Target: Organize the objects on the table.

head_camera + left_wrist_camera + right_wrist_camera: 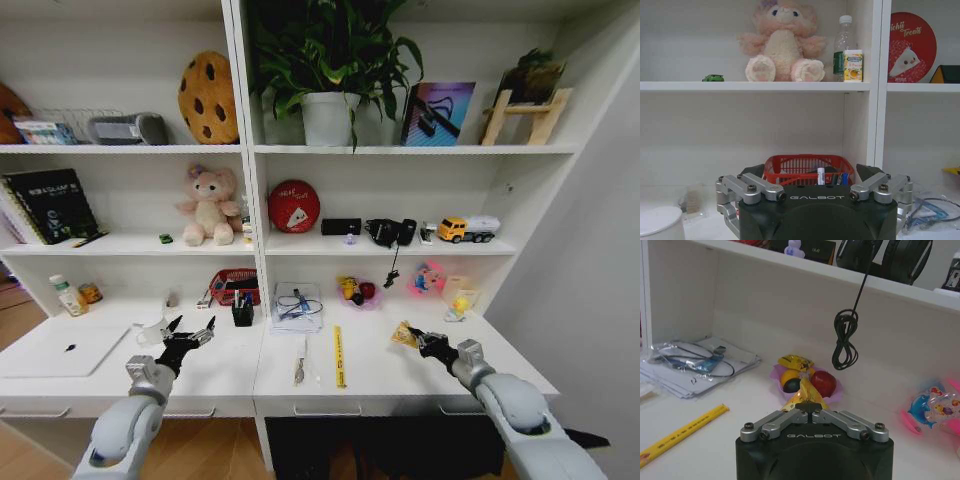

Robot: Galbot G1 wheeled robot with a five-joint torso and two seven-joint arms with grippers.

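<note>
Desk-tidying scene: the right gripper (412,338) hovers above the white table (380,375), fingers pinched on a yellow snack packet (803,394) evidently lifted for sorting, while the left gripper (190,335) waits spread wide and empty near the white cup (150,333).

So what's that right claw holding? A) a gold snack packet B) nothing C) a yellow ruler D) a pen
A: the right gripper is closed on a gold snack packet, while the yellow ruler lies flat on the table.
</note>
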